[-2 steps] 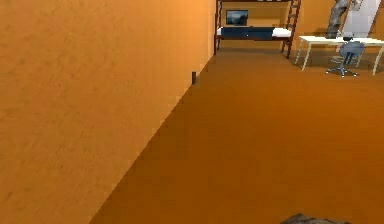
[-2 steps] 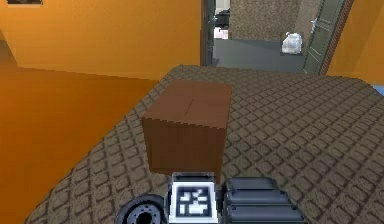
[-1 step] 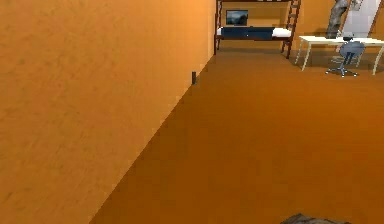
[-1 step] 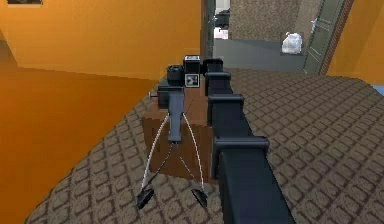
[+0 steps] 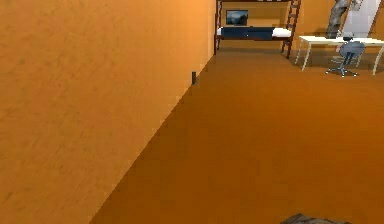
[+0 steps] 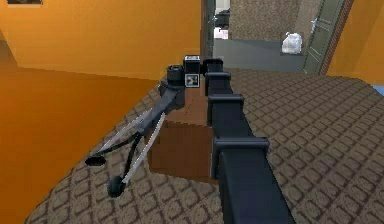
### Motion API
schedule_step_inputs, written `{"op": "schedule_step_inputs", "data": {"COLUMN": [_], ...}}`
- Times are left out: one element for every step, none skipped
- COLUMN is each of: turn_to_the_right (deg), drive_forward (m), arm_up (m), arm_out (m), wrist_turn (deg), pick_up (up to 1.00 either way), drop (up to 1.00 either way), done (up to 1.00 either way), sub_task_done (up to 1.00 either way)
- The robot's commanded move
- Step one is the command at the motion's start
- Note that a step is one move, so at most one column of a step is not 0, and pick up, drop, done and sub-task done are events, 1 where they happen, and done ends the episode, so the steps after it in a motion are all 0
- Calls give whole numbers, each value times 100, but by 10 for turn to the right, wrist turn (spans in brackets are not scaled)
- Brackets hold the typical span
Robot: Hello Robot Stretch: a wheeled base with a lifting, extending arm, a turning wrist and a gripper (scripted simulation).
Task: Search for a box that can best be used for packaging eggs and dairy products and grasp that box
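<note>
In the arm side view the dark arm [image 6: 235,140] rises from the bottom edge to two white marker squares [image 6: 190,75]. From there the gripper [image 6: 107,172] reaches down and left, its thin fingers [image 6: 130,135] ending over a brown patterned rug [image 6: 320,130]. A dark red-brown box-shaped block [image 6: 180,150] stands on the rug right behind the fingers and against the arm. I cannot tell whether the gripper holds anything or touches the block.
An orange wall [image 5: 80,100] runs along the forward view's left beside open orange floor [image 5: 260,140]. At the far end stand a dark bunk bed [image 5: 255,28] and a white desk [image 5: 335,42] with a chair [image 5: 348,58]. The arm side view has a doorway with a white bag [image 6: 292,42].
</note>
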Motion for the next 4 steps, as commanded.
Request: {"op": "schedule_step_inputs", "data": {"turn_to_the_right": [0, 0, 0, 0], "drive_forward": [0, 0, 0, 0], "arm_up": [0, 0, 0, 0], "arm_out": [0, 0, 0, 0], "wrist_turn": [450, 450, 450, 390], "pick_up": [0, 0, 0, 0], "drop": [0, 0, 0, 0], "done": [0, 0, 0, 0], "sub_task_done": [0, 0, 0, 0]}}
